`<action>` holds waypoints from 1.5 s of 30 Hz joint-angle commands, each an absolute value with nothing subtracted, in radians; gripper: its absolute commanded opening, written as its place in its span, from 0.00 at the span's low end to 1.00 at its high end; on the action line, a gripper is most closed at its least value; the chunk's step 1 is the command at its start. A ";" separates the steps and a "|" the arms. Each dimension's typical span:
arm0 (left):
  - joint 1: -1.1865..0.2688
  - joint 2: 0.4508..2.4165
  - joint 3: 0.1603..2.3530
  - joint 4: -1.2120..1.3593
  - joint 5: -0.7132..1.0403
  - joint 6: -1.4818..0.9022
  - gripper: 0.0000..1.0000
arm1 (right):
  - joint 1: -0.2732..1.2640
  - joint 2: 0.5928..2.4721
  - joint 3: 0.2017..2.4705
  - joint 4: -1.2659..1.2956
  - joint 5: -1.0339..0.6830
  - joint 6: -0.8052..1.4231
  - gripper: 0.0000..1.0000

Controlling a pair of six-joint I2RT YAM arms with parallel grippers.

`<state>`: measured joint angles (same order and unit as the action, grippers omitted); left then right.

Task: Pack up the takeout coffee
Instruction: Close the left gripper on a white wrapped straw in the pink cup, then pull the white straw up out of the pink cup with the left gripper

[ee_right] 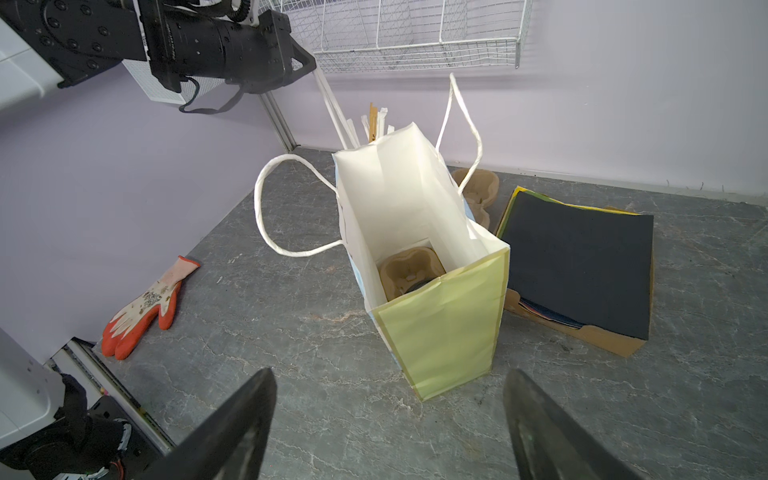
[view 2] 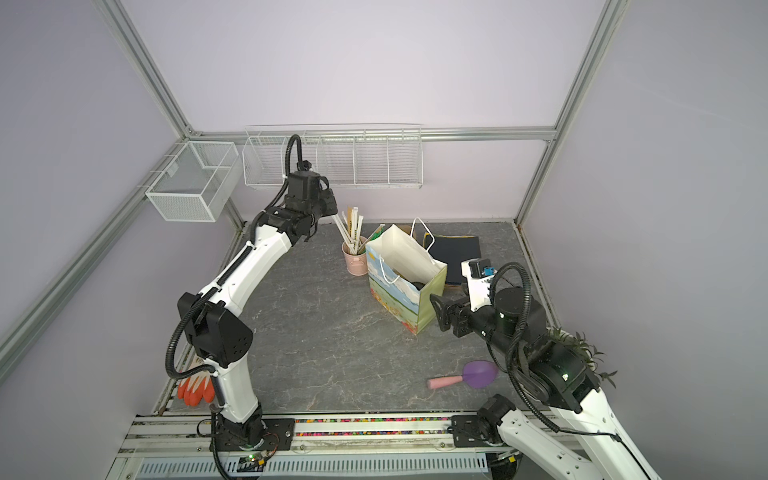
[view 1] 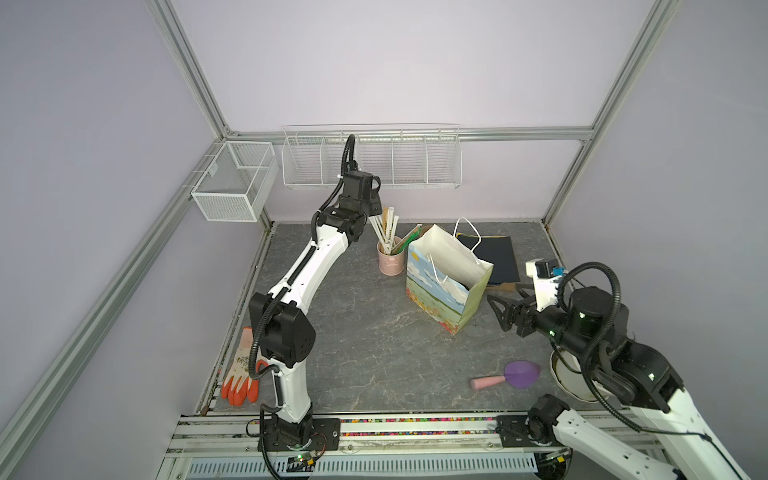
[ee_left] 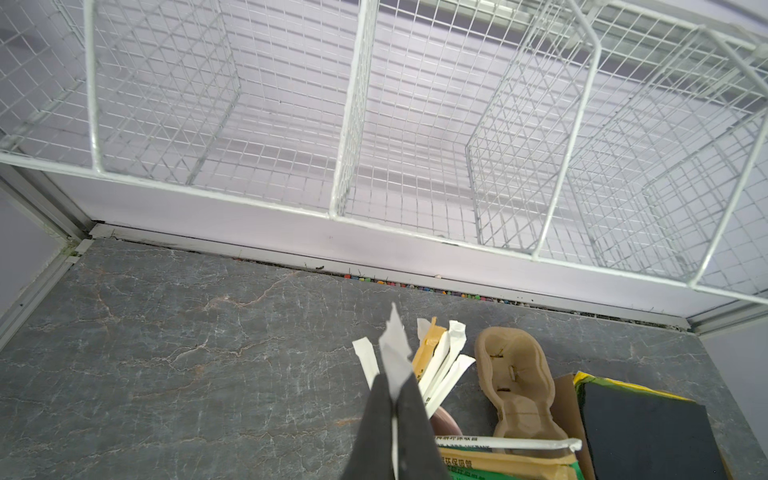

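Note:
A paper bag [view 1: 440, 299] [view 2: 399, 299] [ee_right: 440, 332] with a meadow print stands open mid-table. At its bottom lies a pulp cup carrier [ee_right: 409, 270] with a dark curved rim [ee_right: 415, 286] beside it. I cannot tell whether that rim belongs to the takeout coffee, whose green cup is hidden. My left gripper [view 1: 376, 212] [ee_left: 392, 399] hangs above the pink bucket [view 1: 390, 262] [view 2: 354, 262], shut on a white wrapped straw [ee_left: 394, 353]. My right gripper [view 1: 498, 309] [view 2: 440, 311] [ee_right: 388, 382] is open and empty, high beside the bag's yellow-green end.
A wire rack [view 1: 374, 166] and a mesh basket [view 1: 232, 183] hang on the back walls. Black sheets on cardboard [view 1: 496, 253] and a second pulp carrier [ee_left: 515, 374] lie behind the bag. An orange glove [view 1: 241, 374] and a purple scoop [view 1: 519, 374] lie near the front.

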<state>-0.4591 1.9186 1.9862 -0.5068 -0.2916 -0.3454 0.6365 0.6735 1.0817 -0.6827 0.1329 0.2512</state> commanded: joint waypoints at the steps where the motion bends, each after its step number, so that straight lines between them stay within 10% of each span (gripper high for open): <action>1: -0.462 1.937 1.995 -0.502 -0.299 -0.362 0.00 | 0.634 0.664 1.091 -0.678 0.115 0.263 0.88; 32: -0.485 1.938 1.786 -0.387 -0.291 -0.405 0.11 | 0.634 0.643 1.065 -0.678 0.107 0.270 0.88; 45: -0.485 1.921 1.778 -0.379 -0.291 -0.411 0.00 | 0.634 0.641 1.057 -0.677 0.103 0.273 0.88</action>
<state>-0.4808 1.9560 1.7931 -0.3927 -0.2901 -0.4011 0.6365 0.6510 1.0714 -0.6827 0.1108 0.2623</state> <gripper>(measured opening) 0.047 0.880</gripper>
